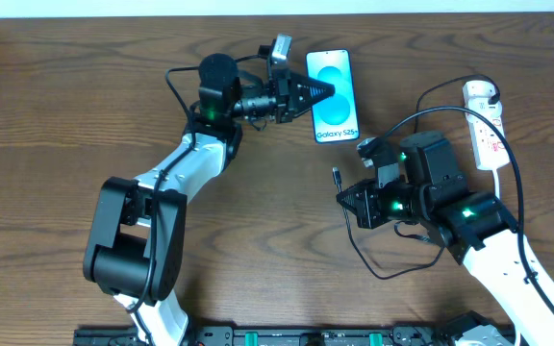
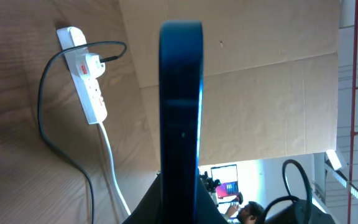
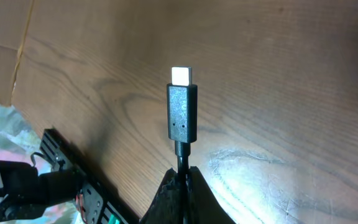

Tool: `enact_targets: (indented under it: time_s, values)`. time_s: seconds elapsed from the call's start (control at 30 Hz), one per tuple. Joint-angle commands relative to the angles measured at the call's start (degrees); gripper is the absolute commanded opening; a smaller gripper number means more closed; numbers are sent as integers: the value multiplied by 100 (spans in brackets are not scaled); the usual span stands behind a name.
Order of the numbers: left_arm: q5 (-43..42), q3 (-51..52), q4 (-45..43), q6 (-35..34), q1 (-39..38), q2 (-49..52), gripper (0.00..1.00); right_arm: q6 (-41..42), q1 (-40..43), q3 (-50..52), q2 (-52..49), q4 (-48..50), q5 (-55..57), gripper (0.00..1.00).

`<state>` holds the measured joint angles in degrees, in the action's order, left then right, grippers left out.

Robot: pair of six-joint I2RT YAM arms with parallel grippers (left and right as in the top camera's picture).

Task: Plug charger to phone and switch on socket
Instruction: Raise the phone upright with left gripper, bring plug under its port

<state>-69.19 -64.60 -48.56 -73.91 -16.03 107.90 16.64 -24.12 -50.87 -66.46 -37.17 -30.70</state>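
Recorded, at left, the left gripper (image 1: 321,92) clamped narrowly on the side edge of the phone (image 1: 337,86), screen upward, toward the far side of the table (image 1: 65,96). Recorded, at centre, the right gripper (image 3: 182,177) pinched closed on the charger (image 3: 182,115) just behind its bare connector end, near the phone but not touching it. Recorded, at right, the socket (image 1: 489,130) with the white plug head (image 1: 480,93) apparently seated. Judged outstanding: mating connector to phone, pressing the switch. Could not read the switch state.
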Motion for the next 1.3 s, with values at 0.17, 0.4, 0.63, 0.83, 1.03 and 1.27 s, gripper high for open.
enact_targets:
  time_s: [0.17,0.4,0.63,0.83,1.03,1.27]
  values:
    - [39,-186,-90,-28,107,-90,7,186,2,11,332,422,492,1]
    - [127,-186,-90,-28,107,-90,7,264,2,13,199,656,393,1]
    - [98,-186,-87,37,42,-90,7,264,2,11,-13,988,398,1]
    - [13,-175,-87,144,9,-90,7,264,2,11,-70,1121,496,1]
    - [-28,-146,-85,227,9,-90,7,267,2,13,-70,1123,640,1]
    - [-70,-133,-85,227,9,-92,7,372,2,11,-70,1126,643,1]
